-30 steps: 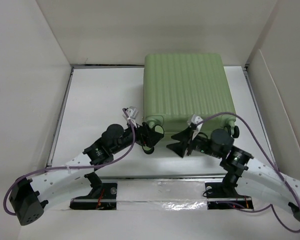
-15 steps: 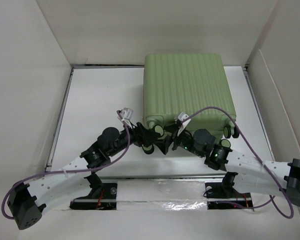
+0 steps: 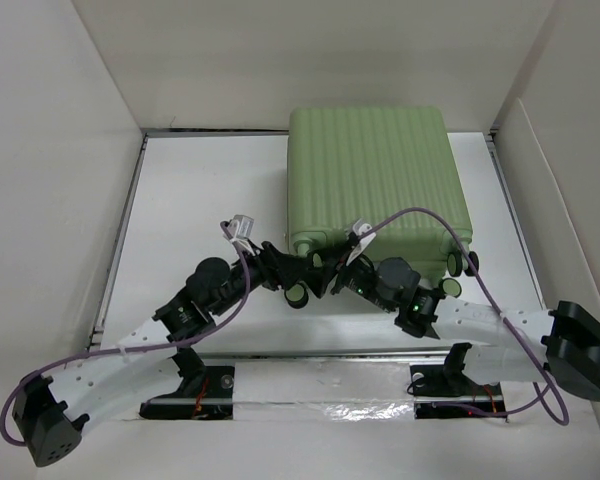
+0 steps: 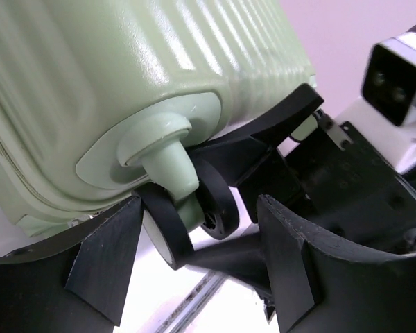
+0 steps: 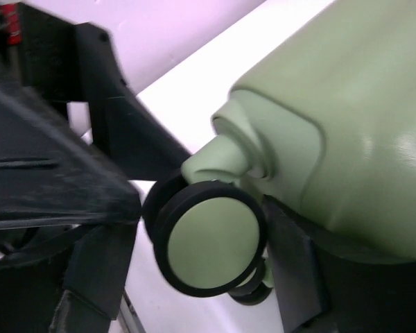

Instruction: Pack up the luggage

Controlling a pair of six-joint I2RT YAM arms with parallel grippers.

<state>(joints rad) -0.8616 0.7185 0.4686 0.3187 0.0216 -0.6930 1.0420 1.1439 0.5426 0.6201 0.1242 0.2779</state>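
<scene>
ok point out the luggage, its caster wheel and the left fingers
luggage [image 3: 375, 170]: top external view, middle of the ribbed shell
caster wheel [image 5: 208, 243]: right wrist view, pale green wheel face
left fingers [image 4: 107, 257]: left wrist view, flat face of one finger

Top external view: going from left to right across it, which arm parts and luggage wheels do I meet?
Left arm's black end block → left gripper → right gripper → luggage wheel at the near right corner → right arm's black end block. Near left wheels overlap the grippers: omitted.
</scene>
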